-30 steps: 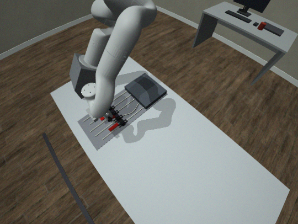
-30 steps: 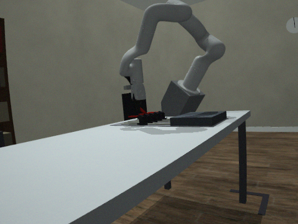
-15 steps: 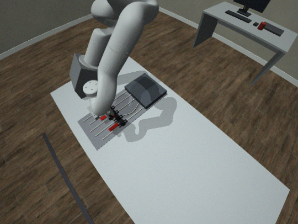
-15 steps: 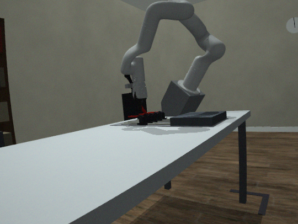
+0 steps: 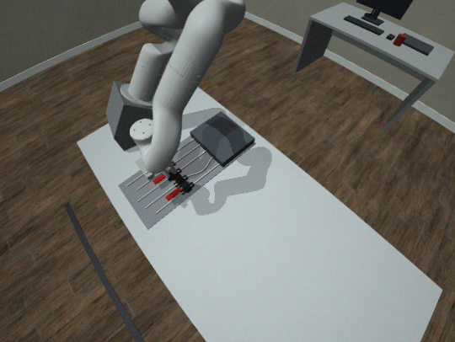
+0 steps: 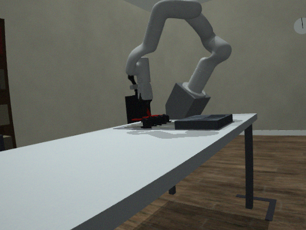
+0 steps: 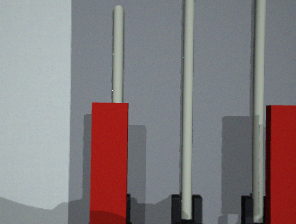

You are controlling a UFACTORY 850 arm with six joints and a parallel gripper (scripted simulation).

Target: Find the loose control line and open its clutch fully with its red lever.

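Gripper points down over the row of black clutches in the top view. The grey console lies at two o'clock from that row, on a grey panel on the white table. Five pale control lines run across the panel; one bends in curves between clutches and console. Two red levers reach toward eight o'clock.

In the exterior view the console sits at three o'clock from the clutches. A tilted red lever rises just under the fingertips, which stand fairly near each other; whether they clamp it, I cannot tell.

In the wrist view, three pale lines run toward twelve o'clock. One red lever lies flat at about eight o'clock, over the leftmost line; another is cut off by the frame at four o'clock. The fingertips are out of sight there.
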